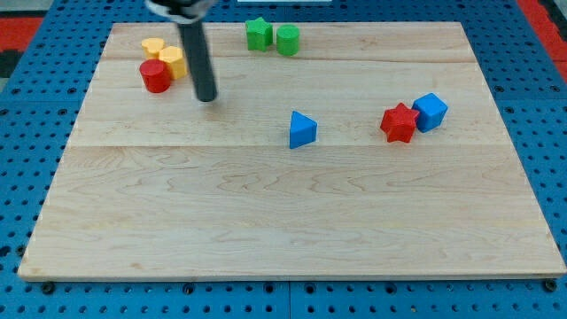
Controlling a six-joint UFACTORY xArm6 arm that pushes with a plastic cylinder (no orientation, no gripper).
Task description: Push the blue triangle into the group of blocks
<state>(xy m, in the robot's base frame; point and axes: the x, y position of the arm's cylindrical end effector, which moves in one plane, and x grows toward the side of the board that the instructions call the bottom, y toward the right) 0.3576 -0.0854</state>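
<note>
Blue and small, the triangle (302, 129) sits alone near the middle of the wooden desk (266, 221), somewhat toward the far edge. My tip (206, 97) is moving, well to its left, just beside the red cylinder (155, 76) and two yellow blocks (165, 55) near the far left corner. No gripper exists here, only a plain rod, so nothing spreads or pinches. Two green blocks (273, 36) stand at the far edge; a red star (399, 122) touches a blue cube (431, 111) toward the right edge. I judge the triangle light, rigid and quick to slide on smooth wood. Its slanted faces may make it spin, so pressing squarely on a flat side's middle seems best.
</note>
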